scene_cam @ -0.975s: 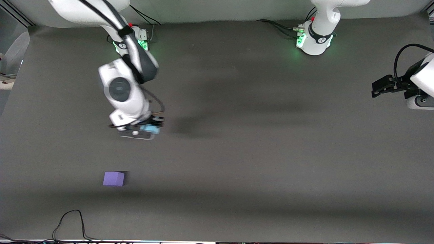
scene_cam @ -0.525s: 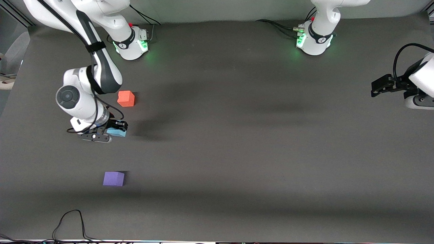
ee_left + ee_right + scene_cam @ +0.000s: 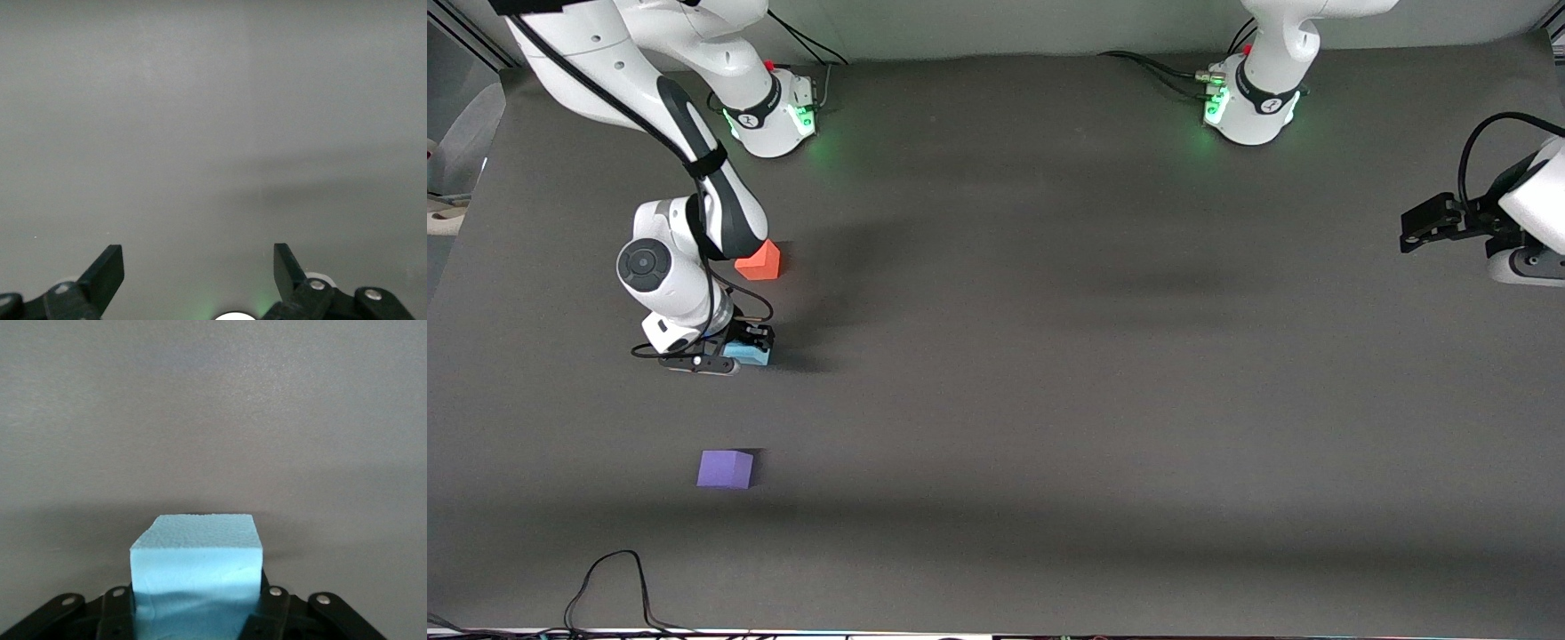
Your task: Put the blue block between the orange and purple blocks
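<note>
Between the orange block (image 3: 759, 261) and the purple block (image 3: 726, 468), the right gripper (image 3: 734, 352) — clamped on the blue block (image 3: 749, 355) — has swung back toward their line, so release looks close, while the left gripper (image 3: 1421, 227) waits, fingers spread.

The right arm reaches down from its base at the upper left of the front view, elbow bent, wrist pointing down; its hand (image 3: 740, 352) is clamped on the blue block (image 3: 750, 353). The left arm waits at the frame's right edge, its hand (image 3: 1416, 229) spread wide.
</note>
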Tool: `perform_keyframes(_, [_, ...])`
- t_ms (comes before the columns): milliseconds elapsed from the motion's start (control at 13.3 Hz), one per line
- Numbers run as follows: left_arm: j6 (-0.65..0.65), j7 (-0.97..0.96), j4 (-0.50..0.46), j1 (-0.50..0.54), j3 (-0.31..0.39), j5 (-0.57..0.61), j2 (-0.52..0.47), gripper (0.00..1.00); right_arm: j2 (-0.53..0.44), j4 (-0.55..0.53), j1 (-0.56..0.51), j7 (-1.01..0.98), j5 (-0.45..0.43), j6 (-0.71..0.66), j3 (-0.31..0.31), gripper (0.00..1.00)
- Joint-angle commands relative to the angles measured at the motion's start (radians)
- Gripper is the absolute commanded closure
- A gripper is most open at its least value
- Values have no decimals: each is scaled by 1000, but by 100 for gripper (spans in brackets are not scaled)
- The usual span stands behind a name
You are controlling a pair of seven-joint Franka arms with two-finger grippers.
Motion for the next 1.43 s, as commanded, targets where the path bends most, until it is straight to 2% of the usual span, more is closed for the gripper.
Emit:
perform_keyframes(0, [5, 16, -25, -13, 12, -4, -31, 0, 8, 6, 9, -42, 24, 19, -11, 3])
perform_keyframes(225, [5, 16, -26, -13, 11, -4, -31, 0, -31, 6, 15, -42, 25, -7, -12, 0])
perform_keyframes(300, [6, 14, -27, -13, 11, -4, -30, 0, -67, 9, 15, -42, 24, -63, -12, 0])
perform_keyframes(750, [20, 16, -31, -9, 12, -5, -28, 0, -392, 53, 17, -26, 24, -344, 0, 0])
perform_keyframes(825, [20, 16, -31, -7, 11, -7, -28, 0, -432, 91, 17, -28, 24, -405, 2, 0])
perform_keyframes(1050, [22, 16, -31, -5, 12, -27, -27, 0, -485, 316, 17, -42, 24, -704, 2, 0])
perform_keyframes(1200, [22, 16, -31, -4, 12, -28, -27, 0, -486, 418, 12, -42, 24, -813, 0, 0])
perform_keyframes(1350, [23, 16, -31, -4, 12, -33, -25, 0, -486, 460, -8, -43, 25, -858, 9, 0])
